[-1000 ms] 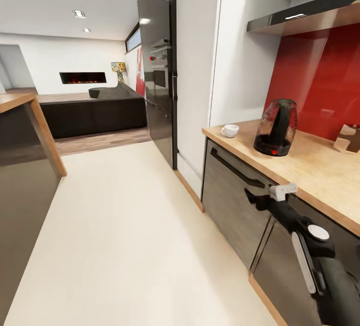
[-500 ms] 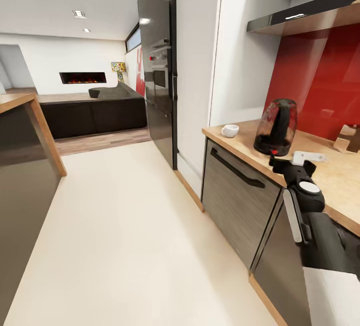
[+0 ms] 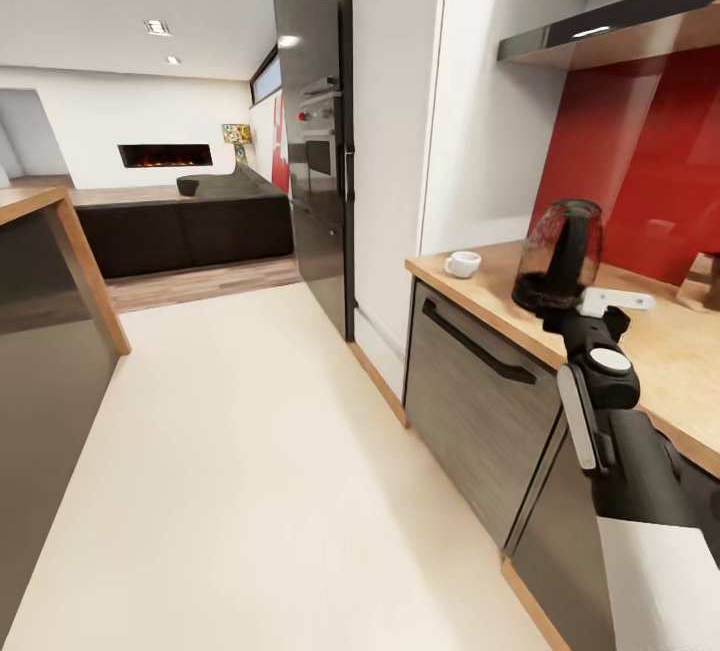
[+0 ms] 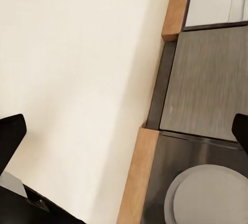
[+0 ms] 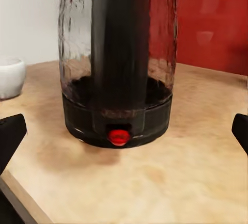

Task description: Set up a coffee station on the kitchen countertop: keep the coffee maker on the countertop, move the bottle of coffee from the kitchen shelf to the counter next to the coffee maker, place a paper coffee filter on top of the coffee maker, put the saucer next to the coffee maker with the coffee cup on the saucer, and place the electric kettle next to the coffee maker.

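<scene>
The electric kettle (image 3: 558, 256) is a tall, clear, crackled-glass jug on a black base, with a broad black handle running up its side and a red switch low on the base. It stands upright at the right of the head view, on the wooden desk (image 3: 640, 351), near the front edge. In the right wrist view the kettle (image 5: 119, 64) sits centre frame, handle and red switch turned toward the camera, its long axis vertical. The right pincer (image 5: 124, 131) is released, its two dark fingertips spread wide at the frame's lower corners, short of the kettle. A small white coffee cup (image 3: 462, 263) rests on the desk to the kettle's left, well apart from it. Behind the desk runs a glossy red backsplash (image 3: 650, 161); pale floor (image 3: 250, 451) fills the lower left. The left pincer (image 4: 124, 141) is likewise released, above floor and cabinet fronts.
</scene>
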Robot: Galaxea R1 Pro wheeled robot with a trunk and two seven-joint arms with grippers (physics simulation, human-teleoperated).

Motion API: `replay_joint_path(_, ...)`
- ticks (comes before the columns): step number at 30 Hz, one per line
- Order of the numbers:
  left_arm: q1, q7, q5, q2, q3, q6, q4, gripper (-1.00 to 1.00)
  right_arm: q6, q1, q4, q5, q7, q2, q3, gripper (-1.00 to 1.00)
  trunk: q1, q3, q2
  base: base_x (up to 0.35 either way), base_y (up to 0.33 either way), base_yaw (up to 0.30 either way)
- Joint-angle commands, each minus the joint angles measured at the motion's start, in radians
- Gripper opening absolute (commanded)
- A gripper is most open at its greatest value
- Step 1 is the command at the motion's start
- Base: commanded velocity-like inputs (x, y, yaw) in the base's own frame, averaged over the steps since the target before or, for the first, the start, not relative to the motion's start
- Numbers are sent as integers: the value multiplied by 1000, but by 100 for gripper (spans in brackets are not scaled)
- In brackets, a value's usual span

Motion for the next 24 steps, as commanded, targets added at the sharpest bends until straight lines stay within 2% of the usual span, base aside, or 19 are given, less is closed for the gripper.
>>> replay_joint_path(1,1,-1,3,0,-3,-2,-2,100,6,-2,-1,-7,-4,0,1,100,0,-1,0,84,0,0)
replay_joint_path(8,1,-1,3,0,-3,-3,-2,100,6,-5,-1,-67,-5,-1,1,100,0,-1,0,116,-54,0)
replay_joint_path(24,1,-1,3,0,-2,-3,-2,100,6,-6,-1,-82,-6,-2,-2,100,0,-1,0,98,-68,0)
